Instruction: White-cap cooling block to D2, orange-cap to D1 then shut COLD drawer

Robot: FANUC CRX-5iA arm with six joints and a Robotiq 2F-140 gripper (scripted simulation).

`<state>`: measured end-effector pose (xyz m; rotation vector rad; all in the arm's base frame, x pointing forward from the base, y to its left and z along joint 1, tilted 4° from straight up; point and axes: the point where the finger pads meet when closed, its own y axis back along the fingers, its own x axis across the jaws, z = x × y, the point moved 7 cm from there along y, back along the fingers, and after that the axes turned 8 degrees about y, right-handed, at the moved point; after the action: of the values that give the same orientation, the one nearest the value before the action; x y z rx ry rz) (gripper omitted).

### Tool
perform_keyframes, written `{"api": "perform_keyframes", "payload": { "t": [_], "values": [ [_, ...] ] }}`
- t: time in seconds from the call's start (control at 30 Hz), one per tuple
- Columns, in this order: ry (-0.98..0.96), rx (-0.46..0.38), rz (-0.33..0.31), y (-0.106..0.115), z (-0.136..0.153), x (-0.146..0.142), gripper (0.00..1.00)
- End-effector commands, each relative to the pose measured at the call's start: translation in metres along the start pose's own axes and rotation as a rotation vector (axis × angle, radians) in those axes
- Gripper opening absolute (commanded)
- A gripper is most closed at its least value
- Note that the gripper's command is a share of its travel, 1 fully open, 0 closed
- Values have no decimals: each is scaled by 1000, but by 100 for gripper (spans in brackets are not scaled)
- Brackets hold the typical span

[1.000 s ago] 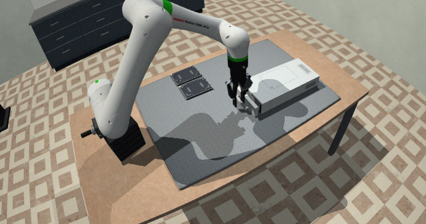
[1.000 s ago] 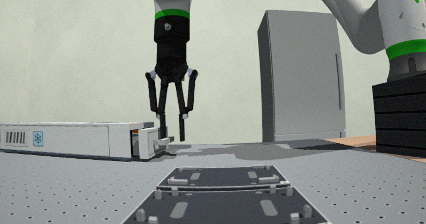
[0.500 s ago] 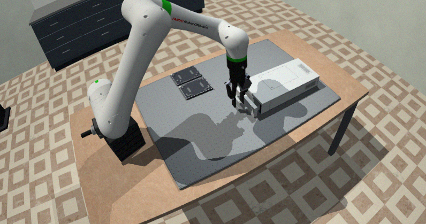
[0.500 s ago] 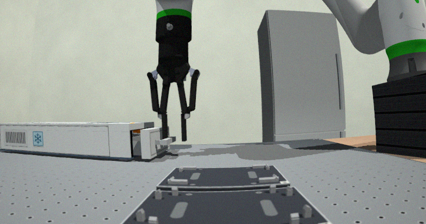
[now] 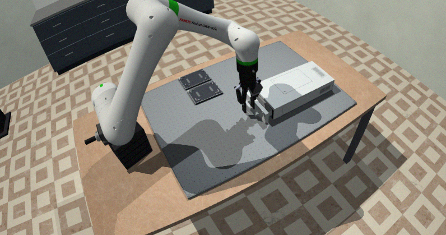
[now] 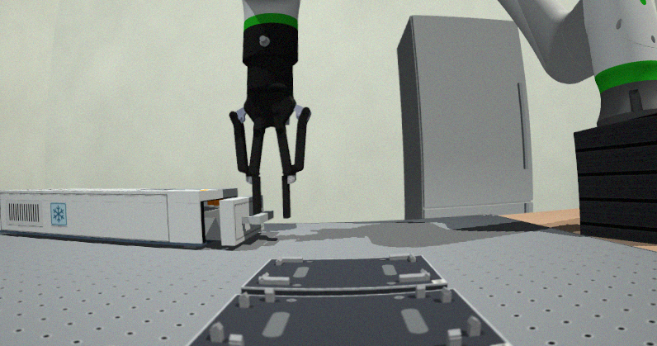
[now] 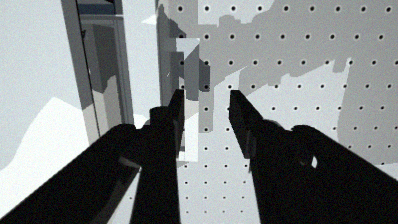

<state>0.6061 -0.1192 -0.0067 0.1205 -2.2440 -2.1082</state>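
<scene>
Place drawer [image 5: 261, 104] [image 6: 229, 224] [image 7: 142, 65] right of centre in top view, lower left of centre in exterior; partly out of COLD [image 5: 299, 83] [image 6: 92, 215] [image 7: 30, 60]. Mark gripper [image 5: 248, 109] [image 6: 271, 214] [image 7: 207, 104] as pointing down at drawer's outer side, fingers apart, partway open, clamped on nothing. Key relation: handle [image 6: 257, 218] [image 7: 191, 145] between fingers, hard by the left one in wrist view, well short of the right one. Left finger apparently in gap between drawer front and handle; contact too dark to tell. Long axis of handle up-down in wrist view, square to line between fingers; so line between fingers along drawer travel. Likely step: hooking drawer open, no squeeze needed. Pull due right in wrist and exterior views, toward lower left in top view. Risk: tilting or riding over handle, jerking loose tubes. Note orange showing inside opening in exterior view, probably caps; white caps not visible. Both blocks probably still to lift out: no block on D1 [image 5: 204, 92] [image 6: 342, 272] or D2 [image 5: 195, 78] [image 6: 344, 320], left of drawer in top view. Judge task as early.
</scene>
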Motion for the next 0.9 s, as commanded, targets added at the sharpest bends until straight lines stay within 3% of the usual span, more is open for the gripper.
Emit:
{"api": "perform_keyframes", "payload": {
  "t": [0.0, 0.87],
  "values": [
    [0, 1, -2, 1, 0, 0, 34],
    [0, 1, -2, 1, 2, 15, 34]
  ]
}}
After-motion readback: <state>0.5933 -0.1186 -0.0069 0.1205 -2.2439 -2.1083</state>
